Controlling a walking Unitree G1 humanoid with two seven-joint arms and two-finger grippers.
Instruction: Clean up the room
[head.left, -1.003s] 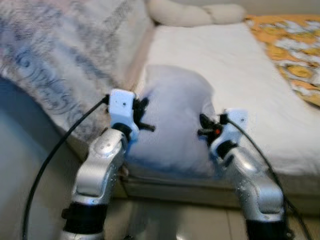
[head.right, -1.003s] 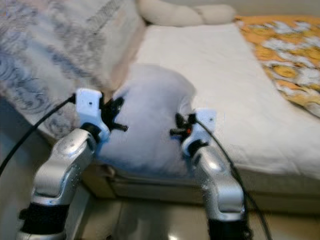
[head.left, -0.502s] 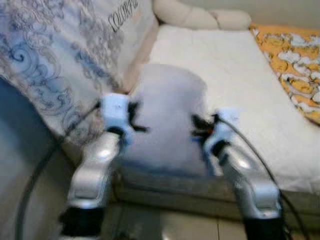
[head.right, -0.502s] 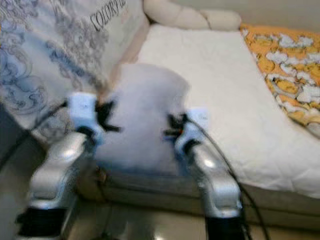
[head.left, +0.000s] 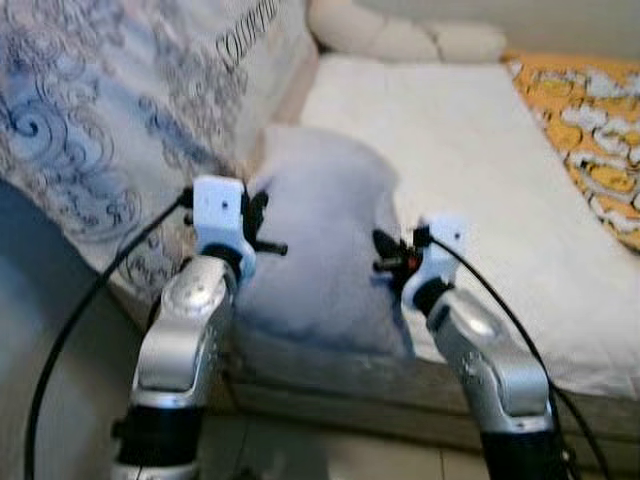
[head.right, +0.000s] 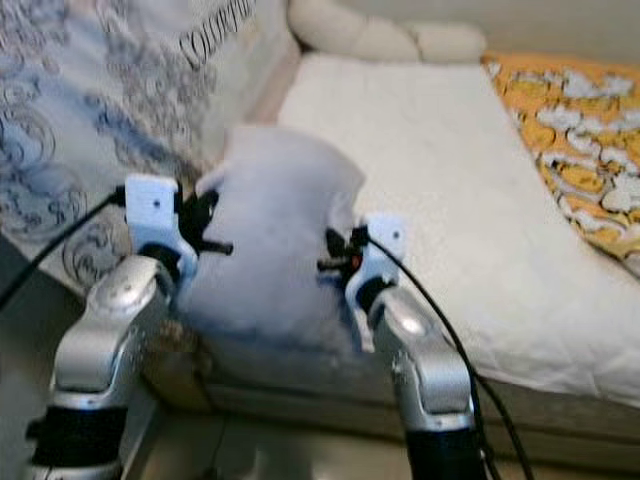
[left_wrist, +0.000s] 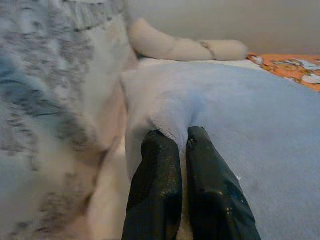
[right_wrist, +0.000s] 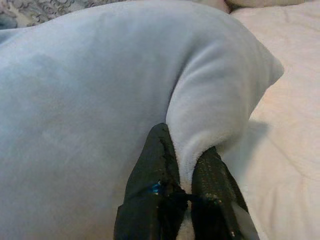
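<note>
Left hand (left_wrist: 182, 137) and right hand (right_wrist: 187, 160) pinching upright pale-blue pillow (head.left: 320, 240).

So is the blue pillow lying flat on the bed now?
No, the pillow stands upright at the bed's edge, pinched by both hands.

Open mattress (head.left: 470, 140) beyond pillow (head.left: 320, 240)
</note>
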